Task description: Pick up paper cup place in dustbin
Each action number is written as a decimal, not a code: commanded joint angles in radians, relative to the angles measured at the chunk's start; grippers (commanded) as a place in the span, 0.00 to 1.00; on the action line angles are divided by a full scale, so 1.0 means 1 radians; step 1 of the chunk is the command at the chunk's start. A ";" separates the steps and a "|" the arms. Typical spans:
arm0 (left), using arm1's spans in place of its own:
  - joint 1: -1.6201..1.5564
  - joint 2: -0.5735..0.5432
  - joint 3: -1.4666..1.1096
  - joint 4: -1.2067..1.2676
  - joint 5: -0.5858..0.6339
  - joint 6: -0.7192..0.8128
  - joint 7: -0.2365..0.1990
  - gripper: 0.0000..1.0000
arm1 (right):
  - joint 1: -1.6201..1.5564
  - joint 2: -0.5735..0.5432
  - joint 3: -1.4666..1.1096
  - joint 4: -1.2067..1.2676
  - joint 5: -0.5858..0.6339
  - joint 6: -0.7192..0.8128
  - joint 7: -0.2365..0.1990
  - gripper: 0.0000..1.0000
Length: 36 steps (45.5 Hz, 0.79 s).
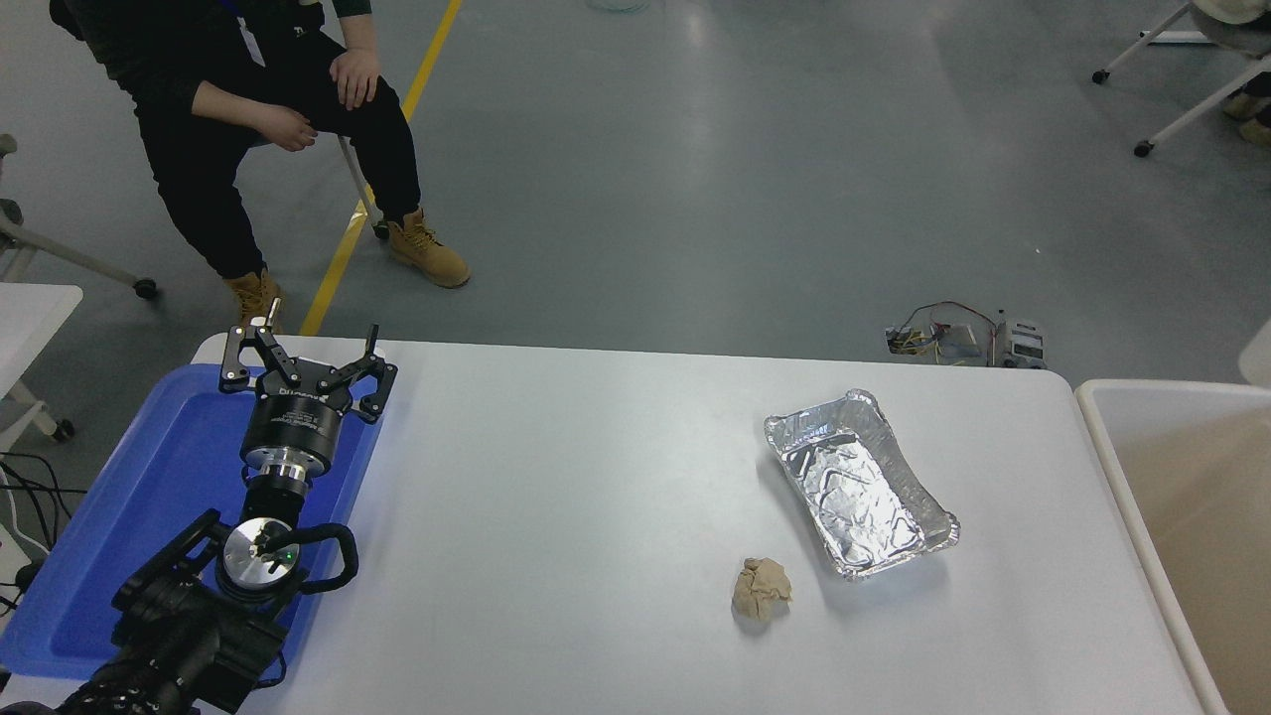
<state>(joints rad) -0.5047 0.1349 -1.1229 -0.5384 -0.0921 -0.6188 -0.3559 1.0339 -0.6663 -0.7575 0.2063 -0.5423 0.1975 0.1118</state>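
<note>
White sliver of tapered paper cup (1259, 353) at right edge, above large beige dustbin with white rounded rim (1092, 422); right gripper out of view; parked black left gripper (306, 348) over flat blue tray (129, 516), fingers apart

Premises: robotics lab or industrial test hall. Evidence: grey sealed concrete floor (715, 189) marked with a yellow lane line (382, 169); a loose electronics board with coloured wires (943, 340) on the floor beyond the white counter (576, 516); wheeled chair bases (1162, 89); a seated person (248, 109) in work boots; a black robot arm (199, 606) over a blue tray (129, 516).
</note>
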 commanded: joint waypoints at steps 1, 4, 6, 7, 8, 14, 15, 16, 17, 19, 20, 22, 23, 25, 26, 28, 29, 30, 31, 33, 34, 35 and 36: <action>0.000 0.000 0.000 0.000 0.000 -0.001 0.000 1.00 | -0.230 0.086 0.110 -0.129 0.060 -0.130 -0.029 0.00; 0.000 0.000 0.000 0.000 0.000 0.001 0.000 1.00 | -0.273 0.111 0.110 -0.145 0.088 -0.162 -0.038 0.00; 0.000 0.000 0.000 0.000 0.000 0.001 0.000 1.00 | -0.297 0.122 0.110 -0.153 0.094 -0.182 -0.043 0.00; 0.000 0.000 0.000 0.000 0.000 -0.001 0.000 1.00 | -0.308 0.126 0.112 -0.156 0.094 -0.193 -0.046 0.00; 0.000 0.000 0.000 0.000 0.000 0.001 0.000 1.00 | -0.319 0.129 0.113 -0.159 0.096 -0.199 -0.047 0.00; 0.000 0.000 0.000 0.000 0.000 0.001 0.000 1.00 | -0.353 0.137 0.127 -0.160 0.105 -0.237 -0.050 0.00; 0.000 0.000 0.000 0.000 0.000 0.001 0.000 1.00 | -0.356 0.139 0.129 -0.160 0.105 -0.242 -0.052 0.00; 0.000 0.000 0.000 0.000 0.000 0.001 0.000 1.00 | -0.362 0.142 0.133 -0.160 0.105 -0.251 -0.052 0.00; 0.000 0.000 0.000 0.000 0.000 0.001 0.000 1.00 | -0.370 0.145 0.138 -0.160 0.105 -0.259 -0.052 0.00; 0.000 0.000 0.000 0.000 0.000 0.001 -0.002 1.00 | -0.380 0.149 0.145 -0.162 0.105 -0.273 -0.053 0.00; 0.000 0.000 0.000 0.000 0.000 0.001 0.000 1.00 | -0.383 0.151 0.150 -0.162 0.105 -0.280 -0.055 0.00; 0.000 -0.001 0.000 0.000 0.000 0.001 0.000 1.00 | -0.387 0.151 0.162 -0.162 0.105 -0.296 -0.063 0.00; 0.000 0.000 0.000 0.000 0.000 0.001 0.000 1.00 | -0.390 0.152 0.167 -0.162 0.108 -0.305 -0.069 0.00; 0.000 -0.001 0.000 0.000 0.000 0.001 0.000 1.00 | -0.391 0.152 0.175 -0.162 0.114 -0.319 -0.076 0.00; 0.000 0.000 0.000 0.000 0.000 0.001 0.000 1.00 | -0.394 0.152 0.178 -0.162 0.117 -0.323 -0.080 0.00; 0.000 0.000 0.000 0.000 0.000 -0.001 0.000 1.00 | -0.397 0.155 0.182 -0.162 0.122 -0.328 -0.080 0.00; 0.000 0.000 0.000 0.000 0.002 -0.001 0.000 1.00 | -0.399 0.157 0.184 -0.162 0.123 -0.328 -0.080 0.00; 0.000 0.000 0.000 0.000 0.000 0.001 0.000 1.00 | -0.400 0.157 0.182 -0.162 0.123 -0.328 -0.080 0.00; 0.000 0.000 0.000 0.000 0.000 0.001 0.000 1.00 | -0.402 0.159 0.184 -0.162 0.125 -0.328 -0.080 0.00; 0.000 0.000 0.000 0.000 0.000 0.001 0.000 1.00 | -0.405 0.159 0.184 -0.162 0.125 -0.328 -0.080 0.00; 0.000 0.000 0.000 0.000 0.000 0.001 0.000 1.00 | -0.405 0.160 0.184 -0.160 0.125 -0.328 -0.080 0.00; 0.000 0.000 0.000 0.000 0.000 0.001 0.000 1.00 | -0.405 0.160 0.184 -0.160 0.125 -0.328 -0.080 0.00; 0.000 0.000 0.000 0.000 0.000 0.001 0.000 1.00 | -0.405 0.160 0.184 -0.160 0.125 -0.328 -0.080 0.00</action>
<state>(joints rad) -0.5046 0.1348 -1.1229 -0.5384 -0.0917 -0.6186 -0.3559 0.6554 -0.5178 -0.5922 0.0493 -0.4288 -0.0998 0.0418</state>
